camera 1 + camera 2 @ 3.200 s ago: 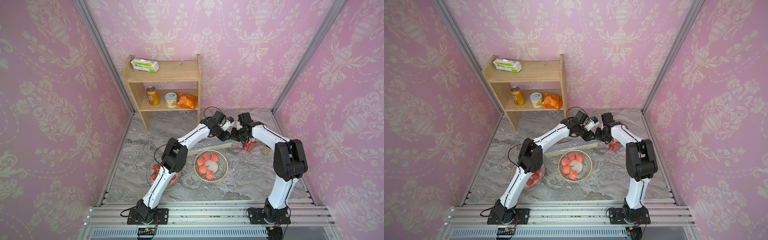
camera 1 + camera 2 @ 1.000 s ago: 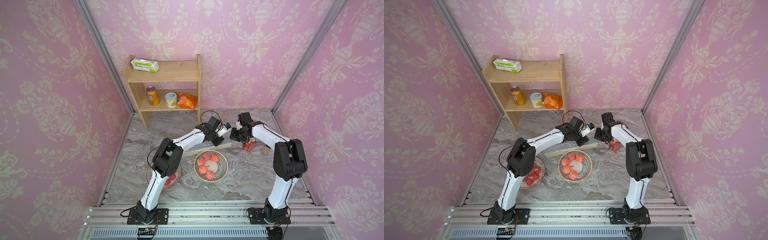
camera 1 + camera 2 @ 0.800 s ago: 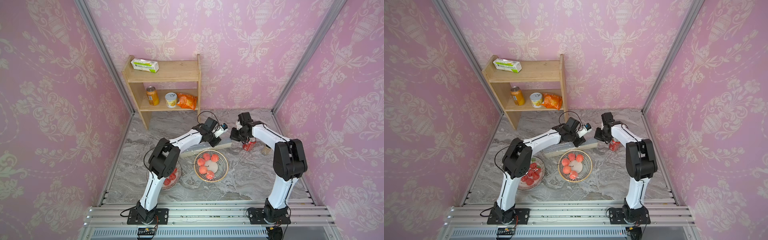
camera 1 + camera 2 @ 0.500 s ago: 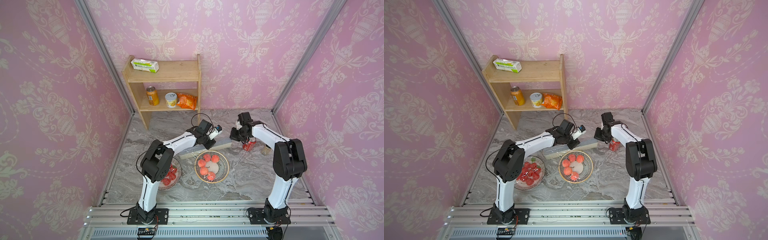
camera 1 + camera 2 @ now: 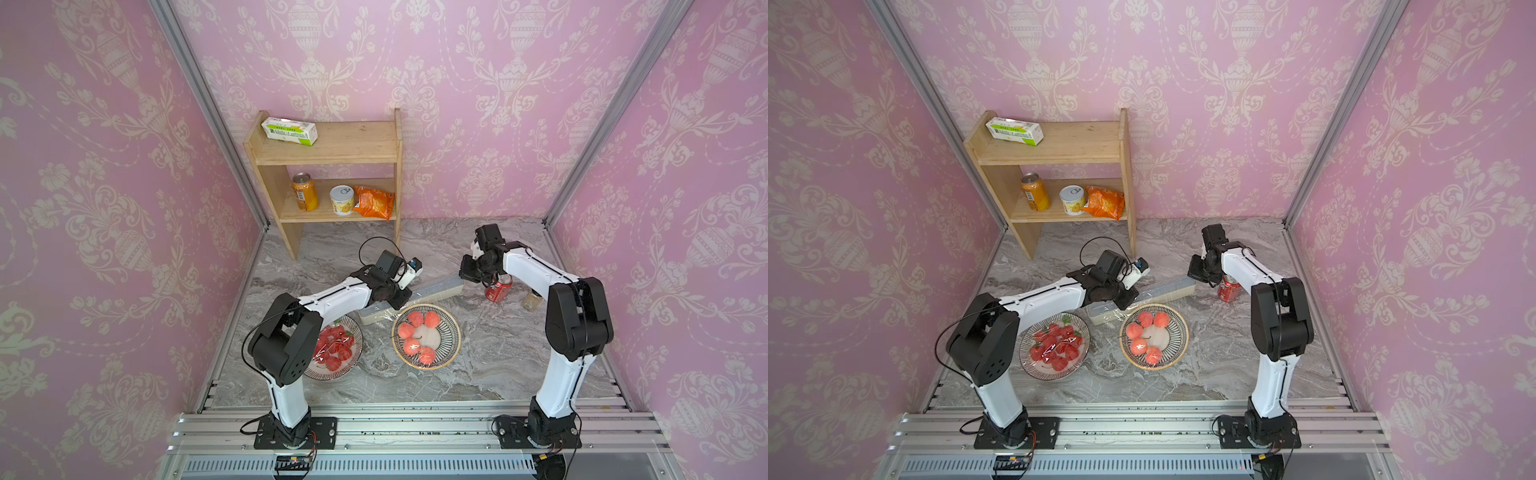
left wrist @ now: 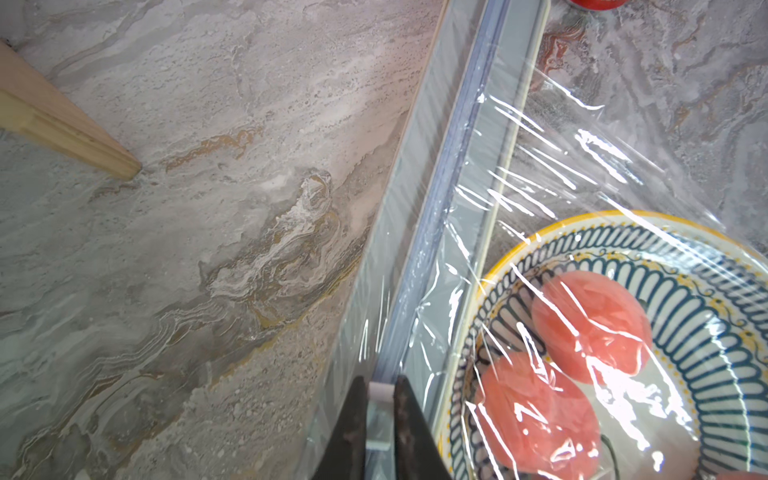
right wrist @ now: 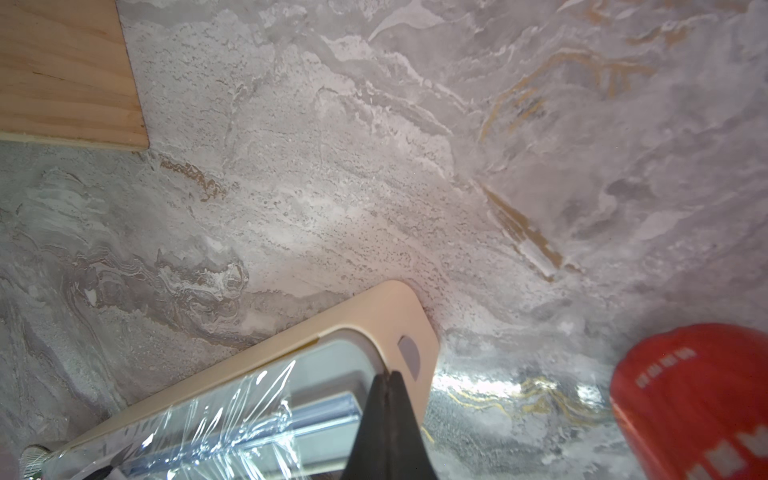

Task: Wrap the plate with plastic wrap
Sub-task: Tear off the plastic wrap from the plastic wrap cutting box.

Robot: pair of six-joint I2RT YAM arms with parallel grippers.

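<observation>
The plate [image 5: 454,332] [image 5: 1180,332], with a dark striped rim and several pink-orange fruits, lies under clear plastic wrap [image 6: 540,166] that runs from the long cream dispenser box [image 5: 438,288] [image 5: 1169,288] just behind it. My left gripper [image 5: 398,300] [image 5: 1128,302] [image 6: 380,384] hangs over the box's middle, shut on a small white slider [image 6: 381,391] on the box's rail. At the box's right end [image 7: 386,316], my right gripper [image 5: 468,276] [image 5: 1197,274] [image 7: 388,374] is shut, with its tips against the box top and nothing held.
A second plate [image 5: 353,362] of red pieces under film sits front left, partly below my left arm. A red can [image 5: 497,289] and a small jar [image 5: 531,300] stand by my right arm. The wooden shelf [image 5: 332,153] at the back holds a green-and-white carton [image 5: 289,131].
My left gripper has slid leftward along the dispenser box, from near its right end to its middle. The right gripper has stayed on the box's right end.
</observation>
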